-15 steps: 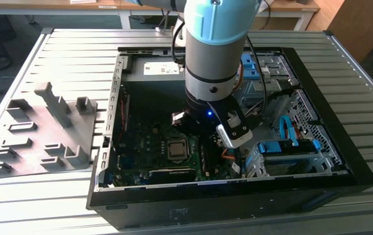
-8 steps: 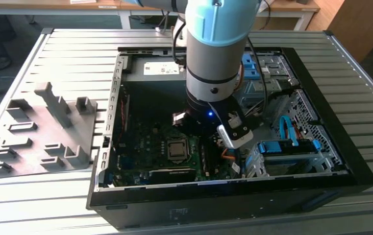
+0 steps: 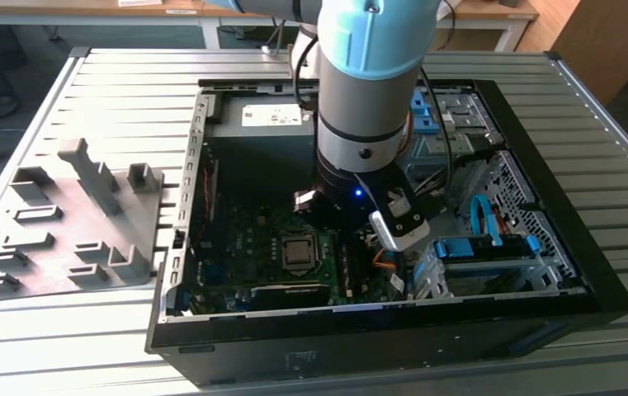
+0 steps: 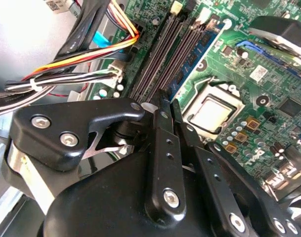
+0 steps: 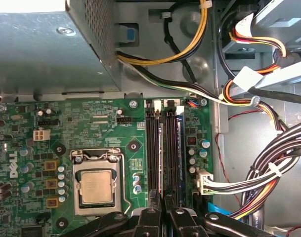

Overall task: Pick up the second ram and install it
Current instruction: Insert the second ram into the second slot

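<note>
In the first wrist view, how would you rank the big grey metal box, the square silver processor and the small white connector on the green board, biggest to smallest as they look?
1. Grey metal box, though it may be nearer the camera.
2. Silver processor.
3. White connector.

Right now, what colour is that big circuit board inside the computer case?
Green. The board shows best in the first wrist view.

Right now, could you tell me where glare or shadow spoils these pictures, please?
In the second wrist view, the metal panel is washed out by glare; in the first wrist view, the power supply glares pale; in the exterior view, the motherboard lies in shadow under the arm.
</note>
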Robot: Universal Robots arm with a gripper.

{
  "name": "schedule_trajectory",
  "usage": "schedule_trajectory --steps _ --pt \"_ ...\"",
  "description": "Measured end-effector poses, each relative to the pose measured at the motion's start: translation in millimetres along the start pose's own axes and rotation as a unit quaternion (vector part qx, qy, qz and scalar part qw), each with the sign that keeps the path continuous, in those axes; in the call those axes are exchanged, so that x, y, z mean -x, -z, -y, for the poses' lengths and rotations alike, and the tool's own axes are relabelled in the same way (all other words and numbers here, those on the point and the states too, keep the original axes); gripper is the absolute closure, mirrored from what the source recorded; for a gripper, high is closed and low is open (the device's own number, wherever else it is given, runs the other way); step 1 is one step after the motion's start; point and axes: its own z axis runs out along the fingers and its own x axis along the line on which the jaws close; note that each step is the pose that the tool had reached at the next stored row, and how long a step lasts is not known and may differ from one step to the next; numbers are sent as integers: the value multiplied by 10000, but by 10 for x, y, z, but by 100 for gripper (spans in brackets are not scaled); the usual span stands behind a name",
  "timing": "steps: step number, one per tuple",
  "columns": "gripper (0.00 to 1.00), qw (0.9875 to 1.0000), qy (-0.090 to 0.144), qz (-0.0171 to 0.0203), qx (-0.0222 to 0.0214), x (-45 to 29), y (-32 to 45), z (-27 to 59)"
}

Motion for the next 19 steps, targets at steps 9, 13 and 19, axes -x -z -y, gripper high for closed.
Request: schedule_trajectory --steps 9,13,19 --pt "86 10000 0 0 -1 20 -35 -17" --pt "86 10000 0 0 0 17 -59 -44" --pt "86 10000 34 -1 1 5 -75 -58"
